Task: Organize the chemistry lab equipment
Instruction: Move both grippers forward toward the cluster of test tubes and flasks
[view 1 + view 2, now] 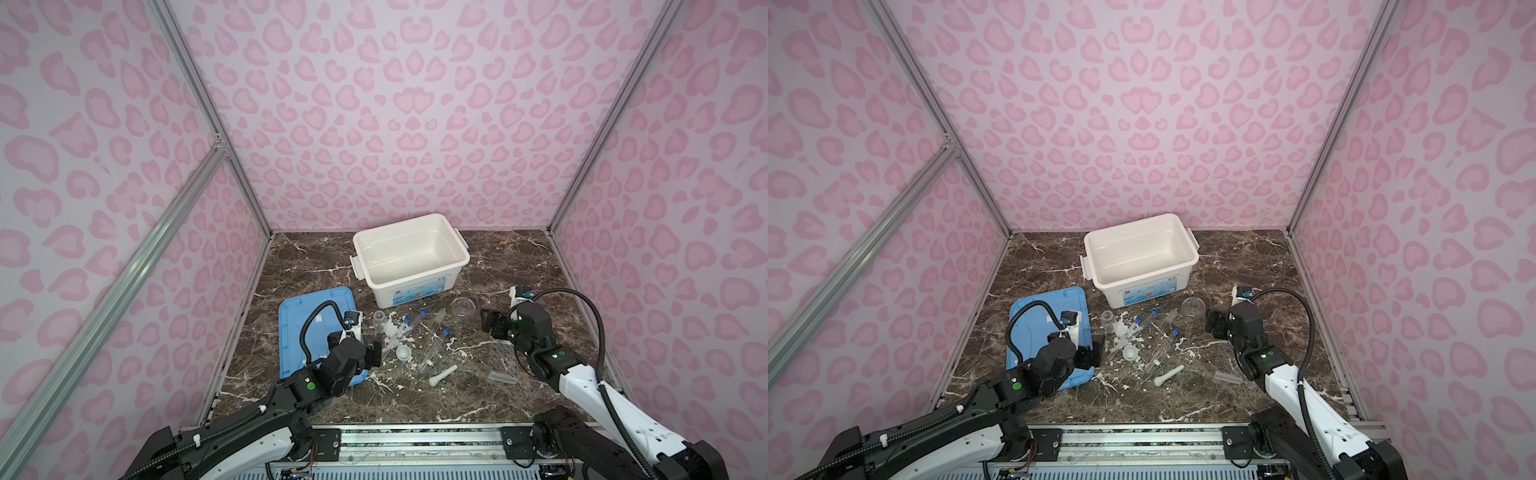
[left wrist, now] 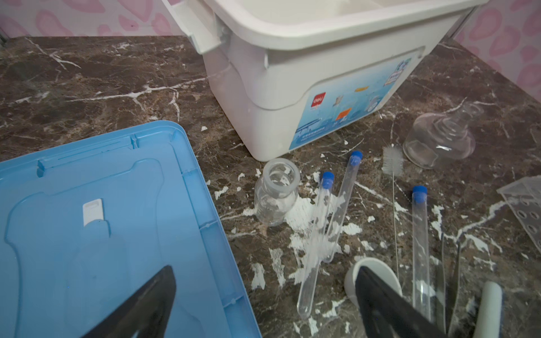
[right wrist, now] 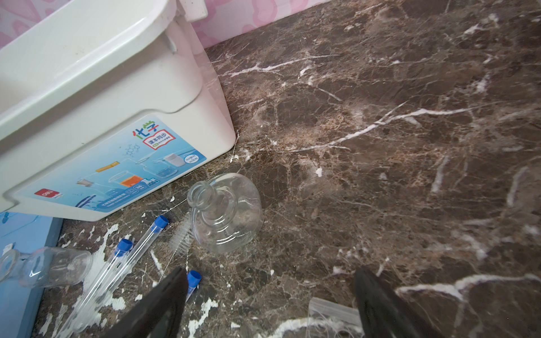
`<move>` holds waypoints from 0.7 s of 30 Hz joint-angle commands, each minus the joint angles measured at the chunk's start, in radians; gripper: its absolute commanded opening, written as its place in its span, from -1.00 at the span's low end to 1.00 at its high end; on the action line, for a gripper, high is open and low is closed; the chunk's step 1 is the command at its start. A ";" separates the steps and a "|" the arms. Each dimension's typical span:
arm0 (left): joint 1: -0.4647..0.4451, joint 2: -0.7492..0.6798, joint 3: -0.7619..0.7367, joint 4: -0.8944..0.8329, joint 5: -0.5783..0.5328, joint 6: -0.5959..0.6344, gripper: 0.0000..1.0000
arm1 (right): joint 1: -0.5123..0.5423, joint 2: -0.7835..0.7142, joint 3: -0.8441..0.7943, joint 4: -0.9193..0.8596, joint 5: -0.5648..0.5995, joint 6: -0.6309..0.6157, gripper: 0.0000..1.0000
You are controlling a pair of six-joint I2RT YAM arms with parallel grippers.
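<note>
Left wrist view: the left pincer (image 2: 263,269) is held apart just beside the mortar bowl (image 2: 380,264), lower right, among strewn test tubes (image 2: 343,204). Tubes could be rolled by a careless descent (right pincer (image 3: 271,268): likewise apart, empty).

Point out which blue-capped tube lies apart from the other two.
The tube whose closed end lies near the white pestle. The other two tubes lie side by side next to the small glass jar.
</note>
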 commanded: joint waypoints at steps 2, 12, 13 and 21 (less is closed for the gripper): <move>-0.002 0.043 0.007 0.003 0.082 -0.016 0.80 | 0.008 0.007 -0.005 0.006 -0.011 0.021 0.79; -0.002 0.197 0.066 0.003 0.161 0.022 0.62 | 0.040 0.054 0.004 0.027 -0.008 0.021 0.79; -0.002 0.217 0.073 0.003 0.170 0.026 0.59 | 0.045 0.060 0.007 0.025 -0.010 0.017 0.79; -0.002 0.315 0.104 0.014 0.244 0.051 0.39 | 0.059 0.076 0.025 0.030 -0.021 0.002 0.71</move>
